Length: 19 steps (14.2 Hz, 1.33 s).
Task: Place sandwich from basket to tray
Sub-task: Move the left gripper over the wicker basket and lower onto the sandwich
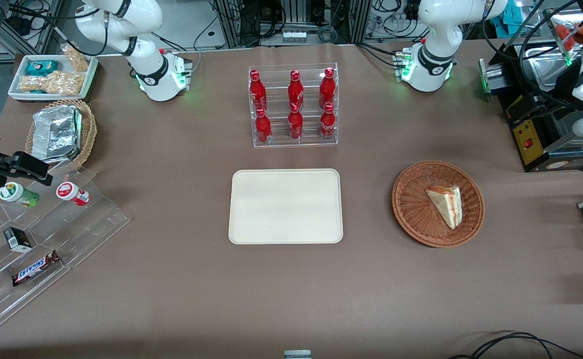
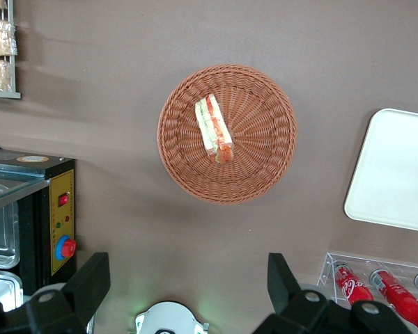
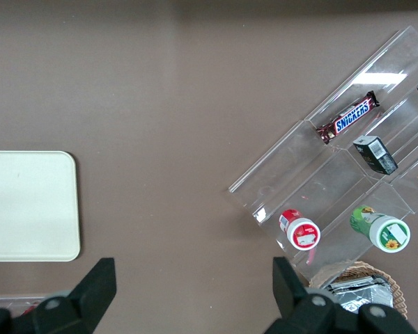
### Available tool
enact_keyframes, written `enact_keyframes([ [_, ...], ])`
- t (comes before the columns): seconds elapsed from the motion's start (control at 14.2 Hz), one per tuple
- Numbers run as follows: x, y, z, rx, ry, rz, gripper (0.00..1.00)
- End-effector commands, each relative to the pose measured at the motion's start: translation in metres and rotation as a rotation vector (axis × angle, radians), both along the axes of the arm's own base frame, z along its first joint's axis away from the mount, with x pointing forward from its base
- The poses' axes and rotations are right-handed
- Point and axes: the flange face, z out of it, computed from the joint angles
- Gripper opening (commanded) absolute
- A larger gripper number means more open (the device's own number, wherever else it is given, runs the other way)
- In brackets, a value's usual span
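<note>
Hovering high above basket (image 2: 227, 133), gripper (image 2: 188, 282) wide open, holding nothing. Sandwich (image 1: 446, 205) lies in basket, near its middle in front view. Tray (image 1: 286, 206) bare. Step: approach. Next, likely: descend, straddle wedge, close.

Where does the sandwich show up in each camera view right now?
Front view: sandwich lies in the basket, beside the tray.
Left wrist view: sandwich in the basket, gripper open, high above the table.
Right wrist view: not in it.
Shared landmark: the tray.
</note>
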Motion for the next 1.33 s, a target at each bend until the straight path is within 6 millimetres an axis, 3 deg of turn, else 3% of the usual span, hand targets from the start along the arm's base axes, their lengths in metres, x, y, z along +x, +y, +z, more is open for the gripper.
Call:
enact_keyframes([
  [0.0, -0.001, -0.005, -0.001, 0.02, -0.008, -0.023, 1.0],
  [0.14, 0.001, -0.014, -0.003, 0.027, -0.01, -0.032, 1.0],
  [0.35, 0.019, -0.009, -0.037, 0.023, 0.063, -0.013, 1.0],
  [0.7, 0.055, 0.001, -0.14, 0.042, 0.213, 0.208, 1.0],
  [0.98, 0.074, -0.009, -0.237, 0.04, 0.116, 0.416, 1.0],
  [1.26, 0.078, -0.01, -0.297, 0.028, 0.084, 0.498, 1.0],
])
